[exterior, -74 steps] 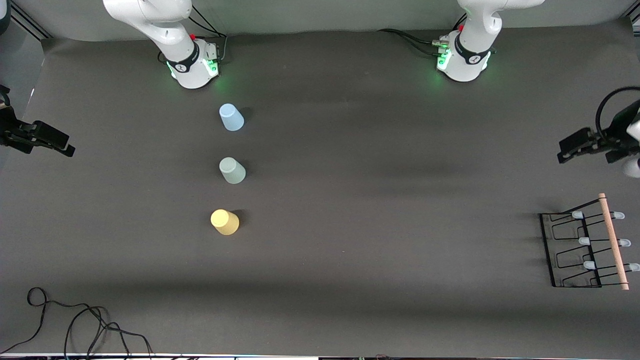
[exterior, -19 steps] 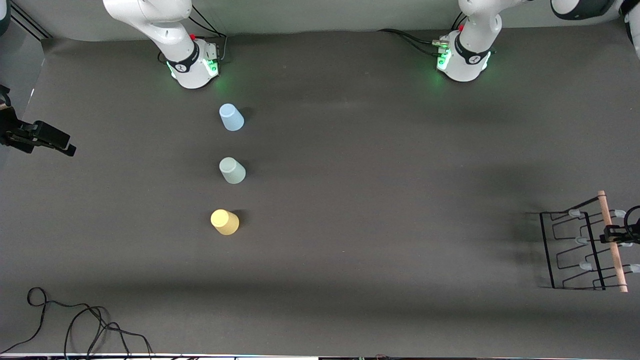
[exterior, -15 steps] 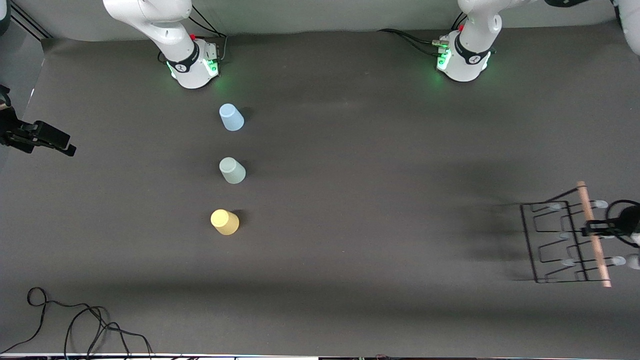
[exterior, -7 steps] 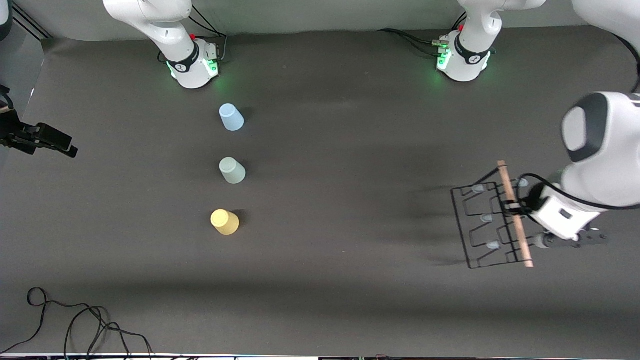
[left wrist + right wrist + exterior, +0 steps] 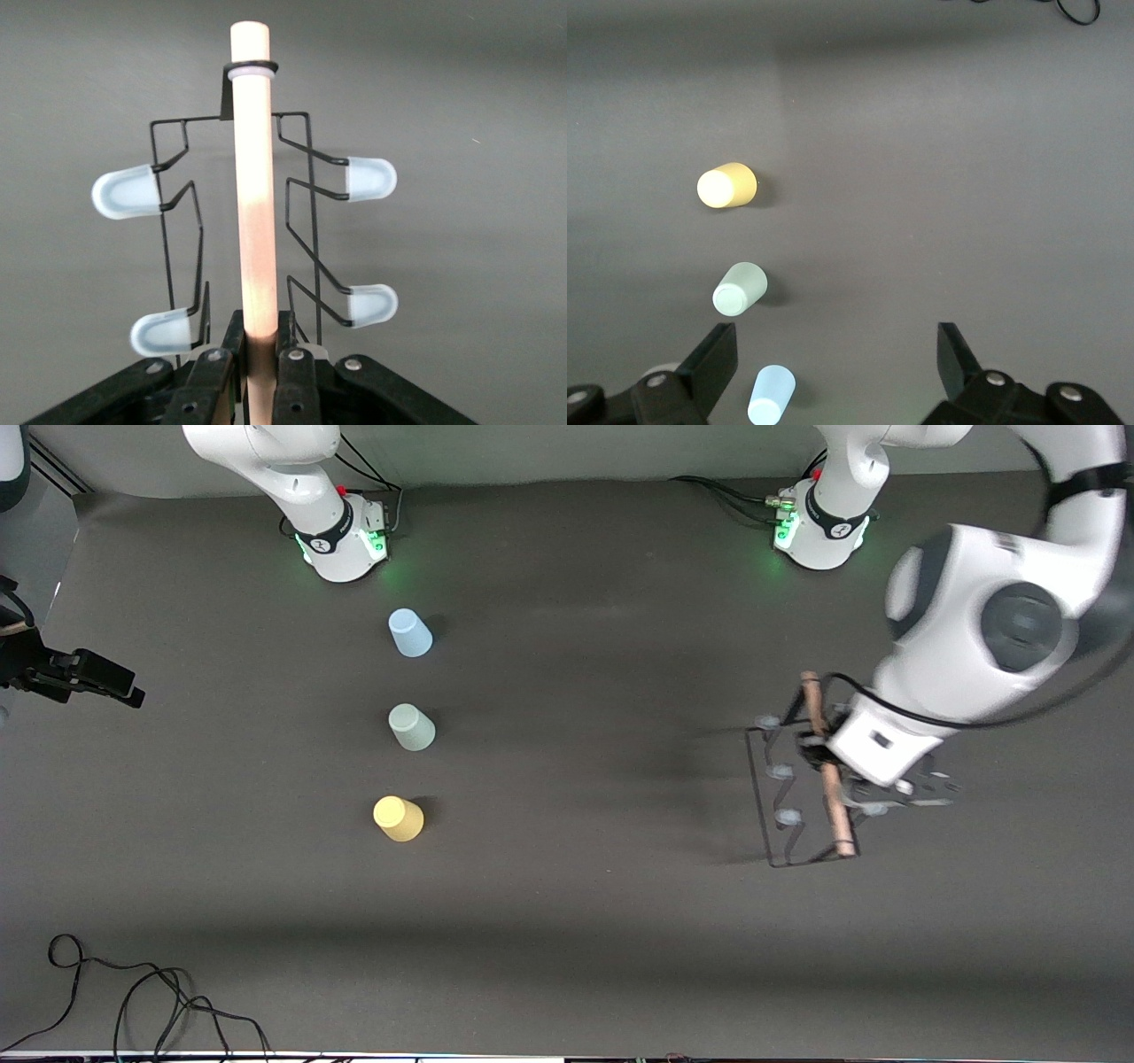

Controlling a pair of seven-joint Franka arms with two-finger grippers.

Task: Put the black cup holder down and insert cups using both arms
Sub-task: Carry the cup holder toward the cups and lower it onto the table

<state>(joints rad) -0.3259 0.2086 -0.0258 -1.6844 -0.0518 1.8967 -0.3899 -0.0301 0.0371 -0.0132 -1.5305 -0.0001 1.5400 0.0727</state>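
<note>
My left gripper (image 5: pixel 819 755) is shut on the wooden rod handle (image 5: pixel 254 204) of the black cup holder (image 5: pixel 802 777) and carries it above the table toward the middle. Its pale-blue-tipped pegs (image 5: pixel 126 190) show in the left wrist view. Three cups stand upside down in a row in front of the right arm's base: light blue (image 5: pixel 409 632), pale green (image 5: pixel 411 726) and yellow (image 5: pixel 398 817), the yellow nearest the front camera. They also show in the right wrist view: yellow (image 5: pixel 726 185), green (image 5: pixel 740 289), blue (image 5: pixel 772 395). My right gripper (image 5: pixel 89 676) is open and waits at the table's edge.
A loose black cable (image 5: pixel 133 992) lies at the table's near edge toward the right arm's end. The dark grey table mat (image 5: pixel 602 850) stretches between the cups and the holder.
My left gripper came down, shut on the holder's rod, lifted it and carried it from the table's end toward the middle. The cups and my right arm have stayed put.
</note>
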